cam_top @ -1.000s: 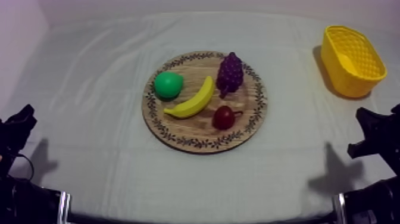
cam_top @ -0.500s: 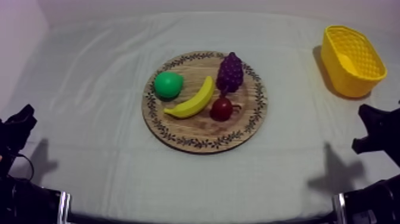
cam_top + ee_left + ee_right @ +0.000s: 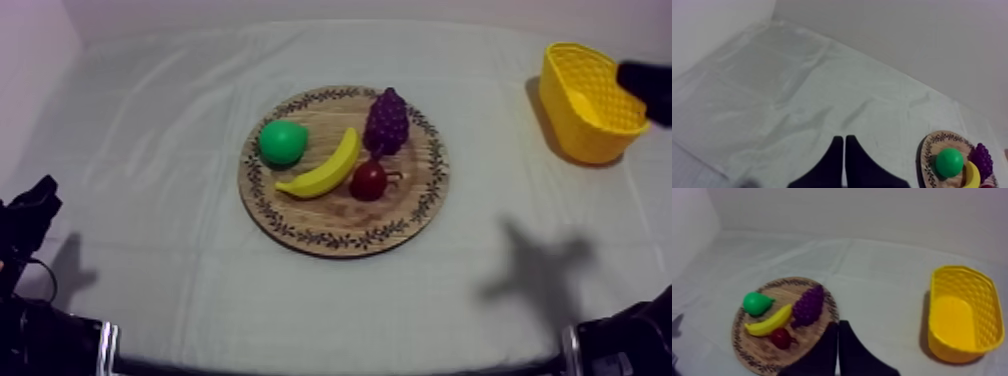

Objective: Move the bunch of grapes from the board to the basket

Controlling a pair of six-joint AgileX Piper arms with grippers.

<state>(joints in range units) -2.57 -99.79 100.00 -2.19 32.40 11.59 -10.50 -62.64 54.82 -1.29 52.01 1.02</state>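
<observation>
Two fingers of the right gripper [image 3: 838, 324] are pressed together and hold nothing, likely because it is not at the fruit yet. Just ahead of its tips sits the wooden board [image 3: 756, 338], with the bunch of grapes [image 3: 807, 305] closest to them. Farther off to one side waits the yellow basket [image 3: 961, 269], open on top.
</observation>
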